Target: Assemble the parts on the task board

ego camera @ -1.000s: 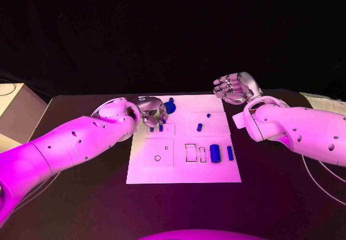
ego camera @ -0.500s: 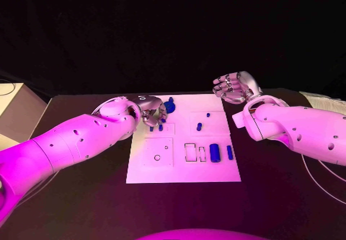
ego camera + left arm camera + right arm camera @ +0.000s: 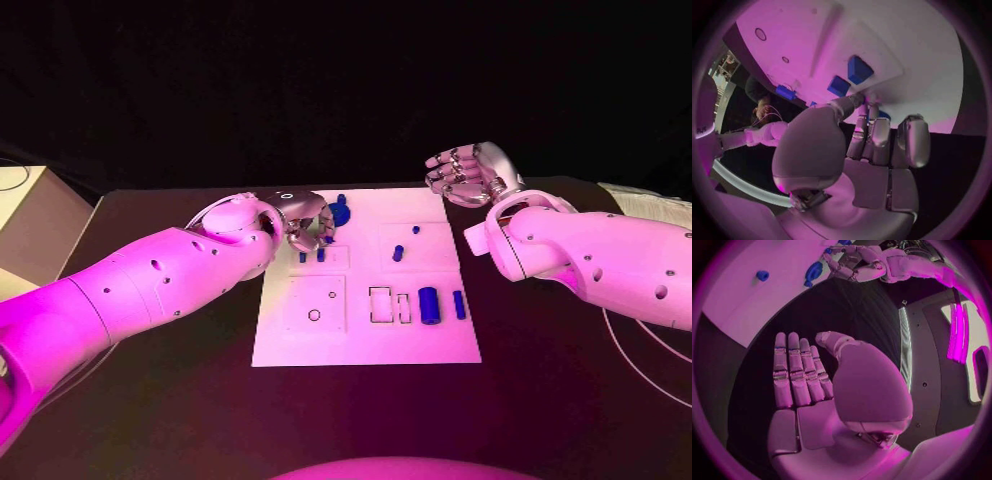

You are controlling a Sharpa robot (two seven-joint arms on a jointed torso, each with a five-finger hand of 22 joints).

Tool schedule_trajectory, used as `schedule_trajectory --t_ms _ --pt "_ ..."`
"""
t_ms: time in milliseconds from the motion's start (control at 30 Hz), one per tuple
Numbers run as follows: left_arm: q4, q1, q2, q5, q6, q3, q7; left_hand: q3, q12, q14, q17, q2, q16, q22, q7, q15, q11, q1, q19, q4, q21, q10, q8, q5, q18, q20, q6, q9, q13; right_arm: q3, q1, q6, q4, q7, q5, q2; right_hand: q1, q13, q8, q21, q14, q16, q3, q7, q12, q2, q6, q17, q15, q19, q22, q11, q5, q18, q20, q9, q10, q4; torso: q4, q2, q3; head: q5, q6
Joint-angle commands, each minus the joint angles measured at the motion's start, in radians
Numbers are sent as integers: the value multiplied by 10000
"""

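The head camera looks down from above and behind onto the board (image 3: 368, 280) and both arms. The left wrist camera sits close behind the left hand (image 3: 848, 160), facing the board's (image 3: 898, 50) blue parts (image 3: 859, 69). The right wrist camera looks past the right hand (image 3: 817, 395) across the table; it shares the board (image 3: 761, 295) and left hand (image 3: 848, 262) with the others.

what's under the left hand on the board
The left hand hovers over the task board at its far-left corner. Small blue parts show just past its fingers. Whatever lies directly beneath the palm is covered.
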Motion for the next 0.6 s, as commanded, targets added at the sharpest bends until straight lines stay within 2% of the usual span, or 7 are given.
schedule_trajectory --t_ms 33,600 --pt "51 -9 40 -167 173 -39 -180 -142 36 72 46 -49 75 655 -19 46 1 -117 52 48 33 108 -27 3 144 12 25 11 24 3 -2 76 16 126 -40 6 -95 -13 -14 21 70 -57 -1 3 -66 36 73 -11 -7 68 -10 -57 -58 33 1 -5 15 -86 4 2 0 -7 -3" --pt "106 20 106 -311 488 -81 -651 -613 201 161 202 -166 123 631 -21 115 6 -339 40 345 6 185 -32 4 150 77 169 -5 114 3 -2 79 6 131 -40 23 -95 -13 -14 21 70 -57 -1 3 -66 36 73 -11 -7 68 -10 -57 -58 33 1 -5 15 -86 -6 1 6 -16 7"
